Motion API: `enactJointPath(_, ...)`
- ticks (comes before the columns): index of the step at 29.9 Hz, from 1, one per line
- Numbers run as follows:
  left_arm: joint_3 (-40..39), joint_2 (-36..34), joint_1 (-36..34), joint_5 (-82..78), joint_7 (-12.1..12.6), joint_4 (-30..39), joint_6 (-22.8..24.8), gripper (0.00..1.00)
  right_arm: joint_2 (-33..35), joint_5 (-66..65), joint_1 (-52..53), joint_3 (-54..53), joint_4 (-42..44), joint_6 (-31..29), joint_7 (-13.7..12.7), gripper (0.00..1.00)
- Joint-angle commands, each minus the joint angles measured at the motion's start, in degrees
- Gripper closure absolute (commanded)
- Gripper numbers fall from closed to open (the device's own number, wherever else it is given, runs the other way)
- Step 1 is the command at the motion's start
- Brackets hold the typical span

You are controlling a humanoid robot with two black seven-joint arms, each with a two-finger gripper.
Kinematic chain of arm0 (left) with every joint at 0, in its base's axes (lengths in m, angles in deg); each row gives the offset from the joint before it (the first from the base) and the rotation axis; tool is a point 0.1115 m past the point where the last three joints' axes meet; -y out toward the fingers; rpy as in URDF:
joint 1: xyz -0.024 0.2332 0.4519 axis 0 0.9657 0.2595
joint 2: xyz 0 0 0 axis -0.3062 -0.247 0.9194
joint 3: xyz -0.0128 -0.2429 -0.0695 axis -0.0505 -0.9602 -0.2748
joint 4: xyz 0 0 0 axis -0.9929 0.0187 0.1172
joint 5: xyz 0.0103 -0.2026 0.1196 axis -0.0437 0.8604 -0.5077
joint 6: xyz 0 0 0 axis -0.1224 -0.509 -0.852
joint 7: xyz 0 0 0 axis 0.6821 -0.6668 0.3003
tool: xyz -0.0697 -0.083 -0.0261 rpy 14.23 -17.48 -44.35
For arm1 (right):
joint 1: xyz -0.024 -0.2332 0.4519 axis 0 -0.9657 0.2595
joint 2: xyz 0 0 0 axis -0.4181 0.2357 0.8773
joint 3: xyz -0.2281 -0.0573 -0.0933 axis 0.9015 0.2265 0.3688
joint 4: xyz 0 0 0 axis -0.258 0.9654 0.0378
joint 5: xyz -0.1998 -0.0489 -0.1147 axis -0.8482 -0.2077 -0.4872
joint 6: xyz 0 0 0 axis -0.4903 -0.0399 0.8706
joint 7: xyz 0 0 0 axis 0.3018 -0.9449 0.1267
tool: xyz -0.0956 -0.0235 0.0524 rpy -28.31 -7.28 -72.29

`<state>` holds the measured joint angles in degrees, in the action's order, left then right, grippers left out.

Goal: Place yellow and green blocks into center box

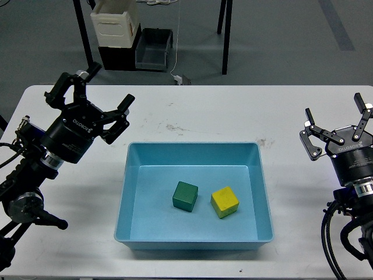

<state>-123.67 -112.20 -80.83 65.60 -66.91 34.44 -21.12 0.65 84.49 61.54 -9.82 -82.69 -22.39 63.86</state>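
Both blocks look like small rigid cubes, light enough that a modest pinch across two opposite flat faces should carry either one; the faces seem smooth, so a grip squarely on the sides, not on the edges, would be the safer hold. The green block (185,195) is dark and matte, sitting a little askew in the tray. The yellow block (224,202) is bright and turned a little on its base, so a gripper would need to match that twist. They lie just beside each other, not quite touching, on the floor of the light blue tray (127,198), a little near of its middle, the green one on the left. By the look of it the job is already done.

The left gripper (99,96) hangs over the white table (233,114) to the far left of the tray, fingers spread wide and empty. The right gripper (339,127) stands well off to the right, its fingers also apart, holding nothing.

Beyond the table, on the floor, are a cream crate (115,22) and a dark grey bin (154,49).
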Motion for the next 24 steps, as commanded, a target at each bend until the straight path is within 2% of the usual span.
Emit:
enactJointPath(1,-5.8,6.2,7.9,14.6,8.6,1.4,-0.6,0.0,-0.5,0.3,-2.5,-0.1,-0.2,-0.3,-0.1,0.0)
enactJointPath(3,-6.2,7.1,8.5,20.0,10.3,2.0,-1.5,0.0,-0.6,1.0,-3.6,-0.1,-0.4,-0.7,-0.1,0.0)
enactJointPath(7,-6.2,7.3,10.1,30.8,10.5,2.2,-4.8,0.0,-1.0,6.4,-5.0,0.0,-0.7,-0.8,-0.1,0.0)
enactJointPath(11,-5.4,7.4,10.5,42.0,10.2,2.2,-5.1,0.0,-1.2,9.6,-6.8,0.0,-0.7,-0.9,-0.1,0.0)
enactJointPath(19,-5.7,8.9,11.3,47.6,9.5,1.8,-0.7,0.0,-2.6,12.9,-9.5,0.0,-0.8,-2.5,-0.1,0.0)
enactJointPath(24,-6.0,10.8,12.5,47.6,9.5,1.8,-1.1,0.0,-3.8,13.2,-10.8,0.0,-0.7,-2.4,0.0,0.0)
